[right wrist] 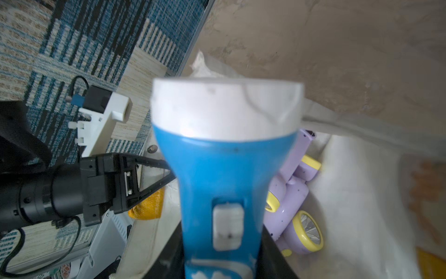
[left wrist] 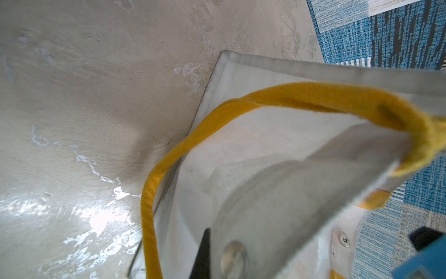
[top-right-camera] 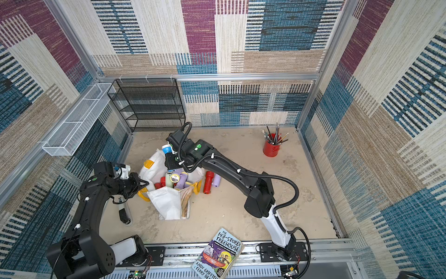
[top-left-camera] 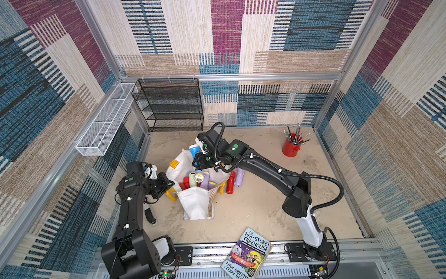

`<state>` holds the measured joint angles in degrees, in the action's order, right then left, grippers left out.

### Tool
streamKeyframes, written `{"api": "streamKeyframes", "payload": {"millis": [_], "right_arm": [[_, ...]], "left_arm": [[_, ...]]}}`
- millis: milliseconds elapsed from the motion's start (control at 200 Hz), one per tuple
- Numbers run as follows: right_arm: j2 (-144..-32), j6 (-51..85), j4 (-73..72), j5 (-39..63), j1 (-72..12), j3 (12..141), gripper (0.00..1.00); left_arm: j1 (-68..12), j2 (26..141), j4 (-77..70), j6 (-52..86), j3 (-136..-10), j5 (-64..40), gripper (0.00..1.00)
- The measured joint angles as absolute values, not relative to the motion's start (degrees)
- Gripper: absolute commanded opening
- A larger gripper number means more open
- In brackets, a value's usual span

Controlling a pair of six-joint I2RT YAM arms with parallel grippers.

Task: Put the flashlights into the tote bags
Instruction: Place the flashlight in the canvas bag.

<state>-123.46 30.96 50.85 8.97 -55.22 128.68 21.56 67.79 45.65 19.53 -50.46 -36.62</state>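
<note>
Both top views show, mid-frame, our right claw (top-left-camera: 199, 155) gripping the blue flashlight (top-left-camera: 194, 150) at the white tote bag's (top-left-camera: 195, 207) upper edge. Our left claw (top-left-camera: 171, 184) is clenched on its rim, and other flashlights (top-left-camera: 205, 181) sit inside.

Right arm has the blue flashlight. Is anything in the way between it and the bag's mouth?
Nothing visible. The blue flashlight, in the right gripper, hangs over the far rim of the bag. The left gripper pinches the rim, holding the mouth open. The flashlights already inside leave room.
</note>
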Motion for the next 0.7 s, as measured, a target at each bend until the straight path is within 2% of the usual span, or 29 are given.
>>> {"api": "streamKeyframes", "payload": {"millis": [701], "right_arm": [[-129.56, 30.33, 51.46, 18.46, -56.95, 122.93, 0.31]], "left_arm": [[21.56, 67.79, 45.65, 19.53, -50.46, -36.64, 0.00]]}}
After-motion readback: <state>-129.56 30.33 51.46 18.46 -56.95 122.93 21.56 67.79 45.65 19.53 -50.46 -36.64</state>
